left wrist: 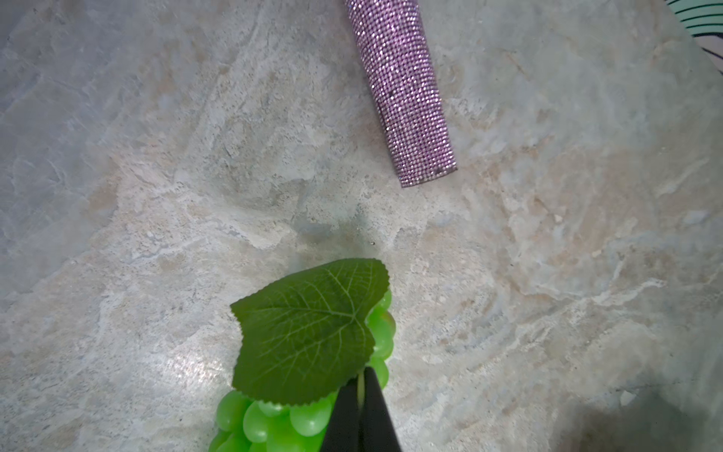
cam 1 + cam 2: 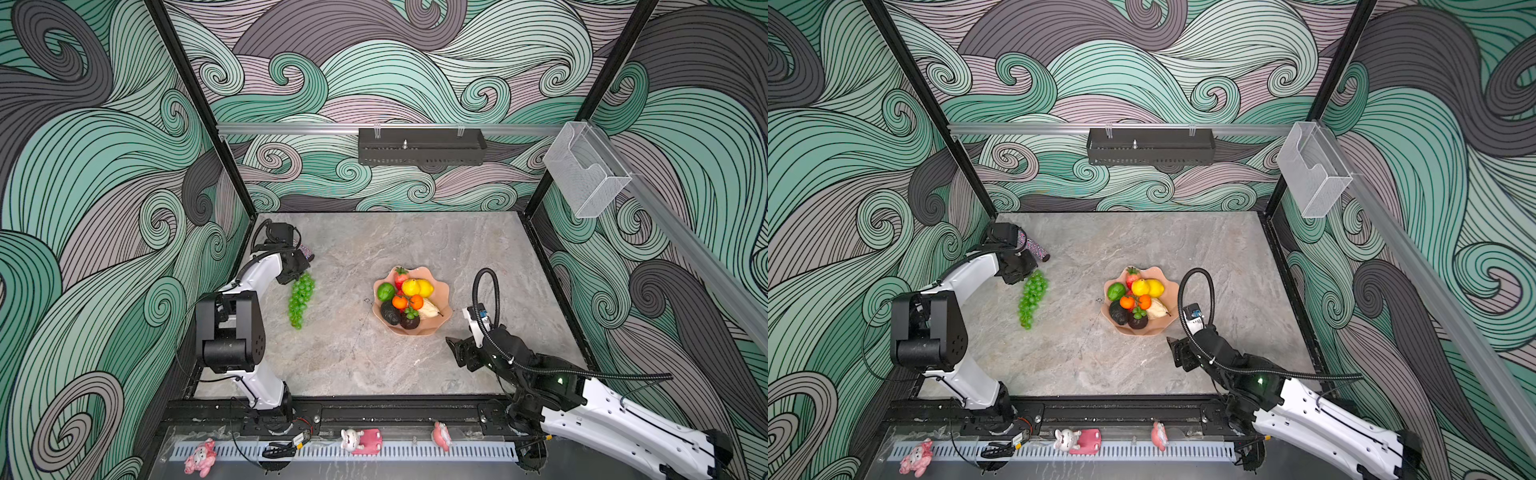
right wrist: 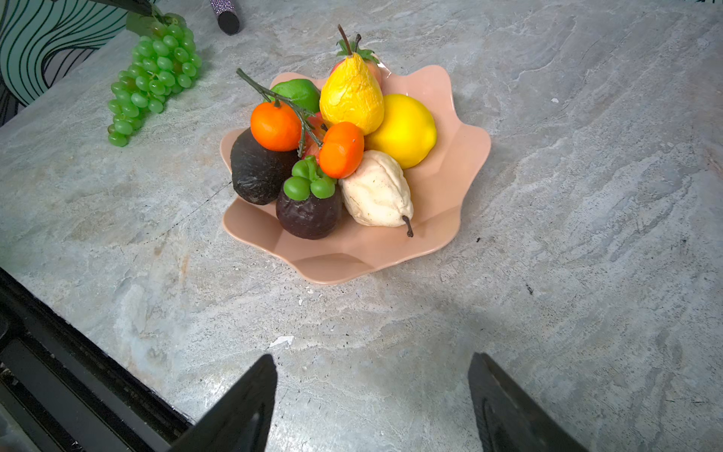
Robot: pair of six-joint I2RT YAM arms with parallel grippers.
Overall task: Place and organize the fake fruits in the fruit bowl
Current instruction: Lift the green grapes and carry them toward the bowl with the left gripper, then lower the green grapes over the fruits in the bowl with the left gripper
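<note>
left gripper (image 1: 361, 387) is seen closed on the thin stem of the grape bunch (image 1: 270, 422), just under its leaf (image 1: 309, 332). the bunch lies on the table (image 2: 353, 249) at the left side, well apart from the fruit bowl (image 3: 461, 156). right gripper (image 3: 371, 357) is held with its jaws apart and empty, low over the table near the front rim of the bowl.

several troubles can be expected from here. only a thin stem is pinched, so the bunch may slip out or turn when it is lifted. the bunch is long and loose, so the piled fruits may be knocked if it swings. the bowl is crowded, with free place mostly at one side, so the grapes may slide over the rim or a fruit may be pushed out. the sparkly tube (image 1: 403, 90) lies near the left gripper and could be touched by mistake.

on the table one grape bunch is counted. in the bowl are counted:
- one lime (image 3: 297, 92)
- one yellow pear (image 3: 352, 98)
- one lemon (image 3: 409, 131)
- two oranges (image 3: 276, 125) on one twig
- one avocado (image 3: 256, 172)
- one mangosteen (image 3: 309, 213)
- one cream pear (image 3: 377, 191)
- one strawberry (image 2: 401, 277) behind the yellow pear
- one red fruit (image 3: 316, 122), mostly hidden under the oranges
</note>
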